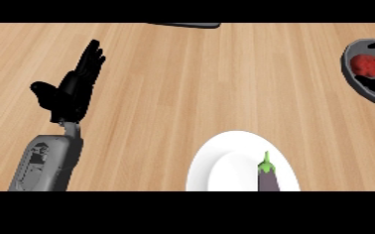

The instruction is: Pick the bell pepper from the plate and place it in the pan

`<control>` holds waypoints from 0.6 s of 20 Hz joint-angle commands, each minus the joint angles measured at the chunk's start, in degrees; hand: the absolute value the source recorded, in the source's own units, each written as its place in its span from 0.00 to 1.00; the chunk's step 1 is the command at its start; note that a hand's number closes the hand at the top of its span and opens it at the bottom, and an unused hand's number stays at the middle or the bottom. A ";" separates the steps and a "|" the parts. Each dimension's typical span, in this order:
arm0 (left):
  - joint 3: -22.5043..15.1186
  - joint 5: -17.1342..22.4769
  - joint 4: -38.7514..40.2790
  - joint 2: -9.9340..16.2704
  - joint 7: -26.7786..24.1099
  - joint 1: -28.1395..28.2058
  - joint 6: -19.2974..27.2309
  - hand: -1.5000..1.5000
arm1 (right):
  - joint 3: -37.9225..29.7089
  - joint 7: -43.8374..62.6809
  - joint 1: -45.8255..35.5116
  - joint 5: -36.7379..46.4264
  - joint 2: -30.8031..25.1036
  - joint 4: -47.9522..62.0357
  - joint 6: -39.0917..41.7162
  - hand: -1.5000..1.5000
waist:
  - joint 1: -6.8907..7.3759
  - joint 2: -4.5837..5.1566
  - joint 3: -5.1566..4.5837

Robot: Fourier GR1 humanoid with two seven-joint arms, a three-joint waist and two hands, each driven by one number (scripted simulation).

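So the wooden worktop (205, 79) takes up pretty much the whole head view, light planks running across it at a slant. Next biggest thing is the white plate (227, 163) down at the bottom, a bit right of centre and cut off by the lower edge. Lying on its right half is a purple eggplant (268, 178) with a green stem pointing up, also cut off at the bottom.

Then the left robot hand (73, 89) on its grey forearm (47, 161), over at the left side. It's released, fingers straight and pointing up, thumb sticking out to the left, grasping nothing. It sits well apart from the plate and just rests there over the wood. The right robot hand doesn't show anywhere.

Over at the right edge there's the dark pan (351, 74), only partly in frame, and the red bell pepper (363, 65) is sitting inside it. So the pepper is in the pan, well away from the plate.

Smallest bit: a dark flat shape (192, 25) poking in at the top edge, can't tell what it is.
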 commanded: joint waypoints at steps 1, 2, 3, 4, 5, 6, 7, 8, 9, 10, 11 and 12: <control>-0.01 0.09 -0.08 0.03 0.84 -1.08 -0.05 0.50 | 0.76 -0.38 -1.06 -0.36 1.29 5.65 10.30 0.00 | 0.54 0.29 0.12; -0.18 -0.75 0.64 -0.52 0.24 -1.56 0.98 0.50 | 0.89 -1.57 -1.18 -0.43 1.21 6.42 13.19 0.00 | -0.53 0.11 0.07; 0.02 -0.37 1.15 -0.58 -0.92 -1.36 0.49 0.50 | 0.13 -1.65 -2.50 -0.94 1.61 7.09 13.28 0.00 | -0.02 0.37 0.08; 0.78 0.44 1.26 0.58 -0.29 -0.90 -0.66 0.50 | -0.02 -2.16 -2.54 -0.83 1.98 8.15 13.31 0.00 | 0.02 0.17 0.07; 0.34 0.26 -0.55 0.40 -0.06 0.20 -0.43 0.50 | 0.16 -2.67 -2.34 -0.21 1.43 9.14 12.72 0.00 | 0.43 -0.10 0.11; 0.13 -0.03 -0.29 0.66 0.87 -0.96 -0.48 0.50 | 0.10 -2.65 -4.58 -0.13 0.57 9.17 14.47 0.00 | 0.02 -0.23 0.06; 0.00 -0.44 0.26 -0.71 0.52 -1.17 1.02 0.50 | -0.22 -5.45 -3.34 -0.36 1.54 9.34 13.54 0.00 | -0.41 0.00 0.14; 0.80 0.31 0.41 0.69 0.02 -0.48 -0.49 0.50 | -1.38 -7.94 -2.28 -1.31 1.32 9.86 13.29 0.00 | -0.95 -0.17 0.13; 0.18 -0.74 0.14 -0.03 0.35 -0.04 0.82 0.50 | -3.37 -8.50 -3.92 -3.24 0.85 9.84 14.41 0.00 | -1.09 -0.38 0.14; 0.23 -0.48 -1.54 -0.06 -0.49 1.94 0.72 0.50 | -4.03 -9.81 -3.04 -3.75 1.12 10.58 14.08 0.00 | -0.72 -0.61 0.13; 0.54 -0.46 -0.62 0.40 -2.03 3.45 0.10 0.50 | -5.88 -12.09 -2.17 -5.42 -0.18 10.73 14.28 0.00 | -1.20 -0.48 0.16; 0.71 -0.13 -0.40 -0.15 0.66 -0.05 0.93 0.50 | -7.01 -11.13 -4.20 -6.57 0.09 11.17 15.83 0.00 | -1.79 -0.53 0.14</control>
